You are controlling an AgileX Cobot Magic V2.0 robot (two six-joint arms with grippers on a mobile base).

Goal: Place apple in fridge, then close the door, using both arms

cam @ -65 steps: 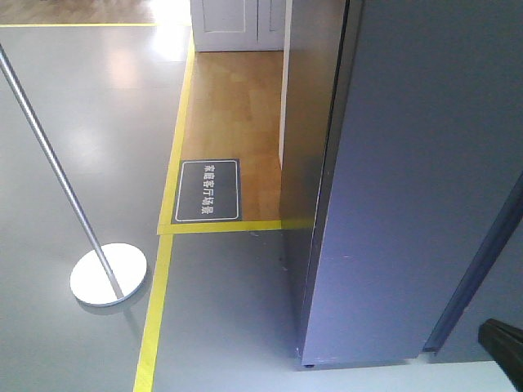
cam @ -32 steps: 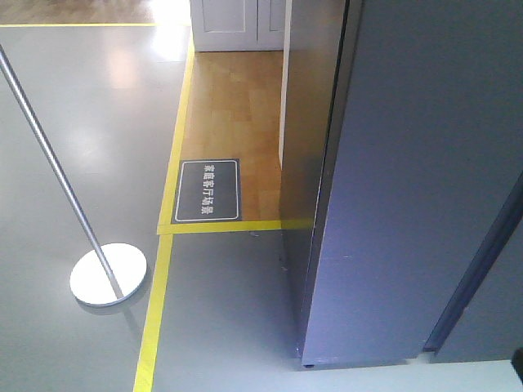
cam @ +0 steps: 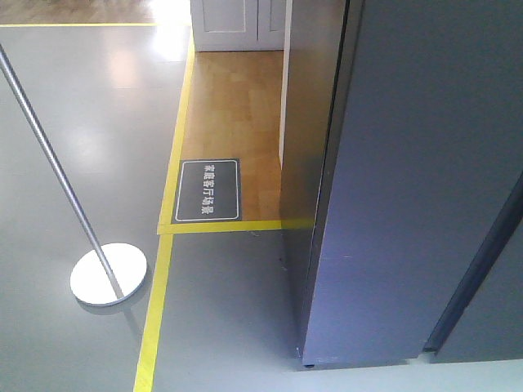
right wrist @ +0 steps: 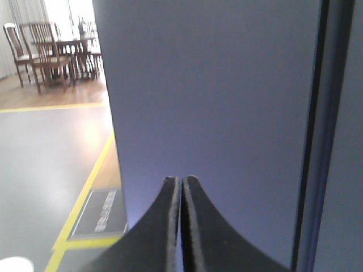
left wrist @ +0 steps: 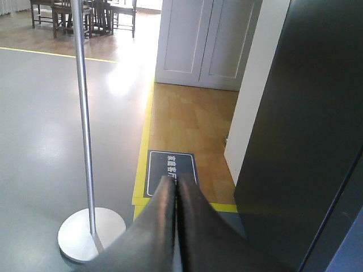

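Both grippers, left (left wrist: pixel 173 187) and right (right wrist: pixel 181 184), with jaws pressed together and holding nothing; the fridge (right wrist: pixel 215 113) fills the view beyond the right jaws.

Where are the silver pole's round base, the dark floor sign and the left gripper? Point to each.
round base (cam: pixel 109 274), front-facing view, its flat white top.
floor sign (cam: pixel 209 189), front-facing view, its lettered middle.
left gripper (left wrist: pixel 173 182), left wrist view, between the closed fingertips.
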